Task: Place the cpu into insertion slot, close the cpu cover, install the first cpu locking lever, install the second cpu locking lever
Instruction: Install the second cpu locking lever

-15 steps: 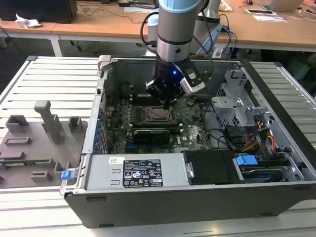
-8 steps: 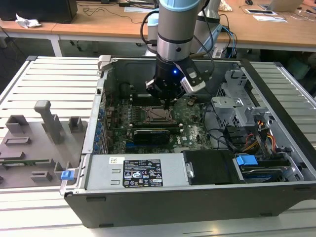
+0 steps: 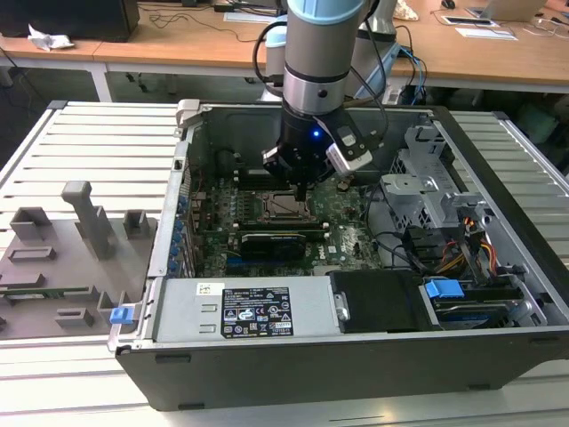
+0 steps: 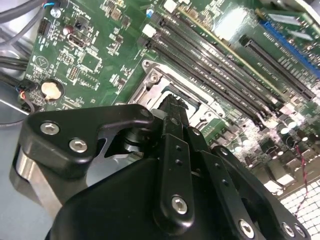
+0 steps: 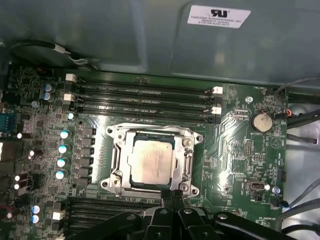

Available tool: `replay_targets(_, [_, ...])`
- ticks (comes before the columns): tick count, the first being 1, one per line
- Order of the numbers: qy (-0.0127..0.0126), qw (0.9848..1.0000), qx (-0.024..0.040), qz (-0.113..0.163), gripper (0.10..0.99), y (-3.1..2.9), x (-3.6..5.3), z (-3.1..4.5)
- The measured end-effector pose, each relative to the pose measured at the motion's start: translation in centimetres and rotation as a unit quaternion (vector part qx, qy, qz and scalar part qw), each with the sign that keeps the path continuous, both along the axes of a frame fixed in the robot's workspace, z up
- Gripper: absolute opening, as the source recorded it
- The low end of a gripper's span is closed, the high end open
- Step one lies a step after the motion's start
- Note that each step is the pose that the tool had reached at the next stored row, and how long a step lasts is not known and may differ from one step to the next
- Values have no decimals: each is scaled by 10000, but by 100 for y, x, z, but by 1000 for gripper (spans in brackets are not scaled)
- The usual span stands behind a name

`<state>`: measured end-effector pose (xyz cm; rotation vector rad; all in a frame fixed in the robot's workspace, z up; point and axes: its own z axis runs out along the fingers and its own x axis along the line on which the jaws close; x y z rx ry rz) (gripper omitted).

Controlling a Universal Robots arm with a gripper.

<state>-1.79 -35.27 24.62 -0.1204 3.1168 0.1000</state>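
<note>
The cpu (image 5: 150, 161) lay seated in the insertion slot (image 5: 116, 165) just ahead of the gripper (image 5: 172, 196), and the cpu cover (image 5: 187, 155) appeared folded down around it, the chip's grey top showing through the window. The fingers (image 4: 172, 125) stood pressed together, empty, over the socket's right side in the exterior view. I judged placement and cover done; whether either locking lever was latched I could not tell

Gripper (image 4: 172, 107) low over insertion slot (image 4: 165, 85); memory slots (image 4: 220, 75) beside it on green board (image 4: 95, 55).
</note>
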Motion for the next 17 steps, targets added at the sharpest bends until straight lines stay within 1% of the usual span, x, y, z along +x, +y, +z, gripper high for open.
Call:
replay_targets(1, [8,10000,2,0,106,-9,0,-1])
replay_targets(2, [21,10000,27,0,106,-37,0,-2])
replay_targets(3, [23,10000,82,0,106,-48,0,-3])
replay_targets(4, [26,9999,124,0,106,-57,0,-5])
replay_targets(5, [30,9999,154,0,106,-85,0,-11])
replay_targets(7, [36,9998,187,0,106,-132,0,-17])
replay_targets(11, [37,9998,199,0,106,-209,0,-24])
replay_targets(15, [37,9998,199,0,106,-236,0,-25])
replay_targets(17, [40,9998,205,0,106,-263,-2,-29])
